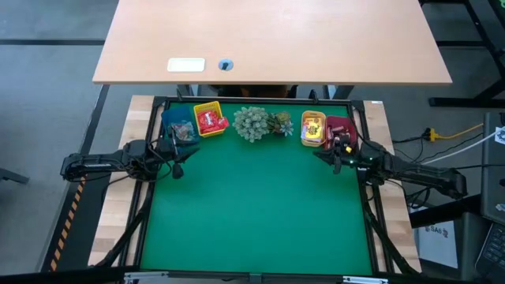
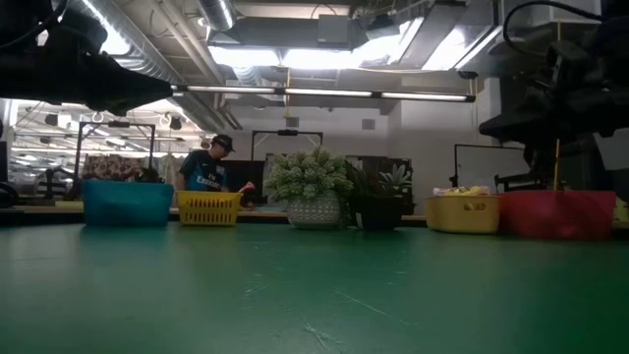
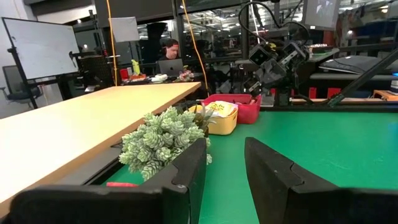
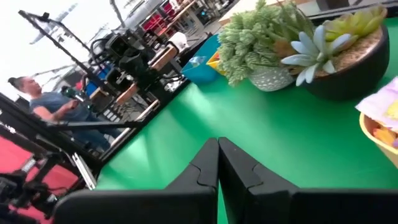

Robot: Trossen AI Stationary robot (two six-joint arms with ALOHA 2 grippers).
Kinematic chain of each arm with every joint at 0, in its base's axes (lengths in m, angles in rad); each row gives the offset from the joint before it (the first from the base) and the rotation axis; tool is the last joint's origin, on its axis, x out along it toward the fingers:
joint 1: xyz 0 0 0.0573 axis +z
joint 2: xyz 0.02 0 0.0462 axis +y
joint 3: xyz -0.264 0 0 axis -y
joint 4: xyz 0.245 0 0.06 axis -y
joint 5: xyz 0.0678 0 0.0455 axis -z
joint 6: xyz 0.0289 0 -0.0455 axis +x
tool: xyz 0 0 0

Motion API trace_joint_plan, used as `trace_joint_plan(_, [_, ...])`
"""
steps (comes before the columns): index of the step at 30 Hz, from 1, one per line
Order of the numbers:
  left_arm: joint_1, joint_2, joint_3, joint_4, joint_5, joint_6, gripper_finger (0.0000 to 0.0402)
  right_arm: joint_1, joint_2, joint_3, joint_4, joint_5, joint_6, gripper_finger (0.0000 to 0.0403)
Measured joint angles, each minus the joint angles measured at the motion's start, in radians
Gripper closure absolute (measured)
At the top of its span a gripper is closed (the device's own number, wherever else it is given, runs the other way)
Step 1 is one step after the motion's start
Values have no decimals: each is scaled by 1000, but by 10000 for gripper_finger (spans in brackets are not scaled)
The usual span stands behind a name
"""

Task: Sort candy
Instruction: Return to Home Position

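Observation:
Candy lies in small bins along the mat's far edge. Red packets (image 1: 210, 121) fill the yellow bin (image 1: 199, 110), and yellow packets (image 1: 313, 131) fill the orange bin (image 1: 303, 126). Pale wrappers (image 1: 183, 131) sit in the blue bin (image 1: 168, 120). The red bin (image 1: 344, 124) stands at the far right. My left gripper (image 1: 180, 166) hovers level near the blue bin, open (image 3: 225, 168) and holding nothing. My right gripper (image 1: 334, 160) hovers by the red bin, shut (image 4: 218, 163) and empty.
A grey-green plant cluster (image 1: 252, 123) and a small succulent in a dark pot (image 1: 282, 122) stand between the bins. The green mat (image 1: 252, 213) stretches toward the near edge. A wooden table (image 1: 268, 39) lies beyond. A person (image 2: 208, 169) sits in the room behind.

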Motion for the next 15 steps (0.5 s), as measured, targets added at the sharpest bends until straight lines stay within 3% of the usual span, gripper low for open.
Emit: trace_joint_plan(15, [0, 0, 0, 0, 0, 0, 303, 1, -8, 0, -1, 1, 24, 398])
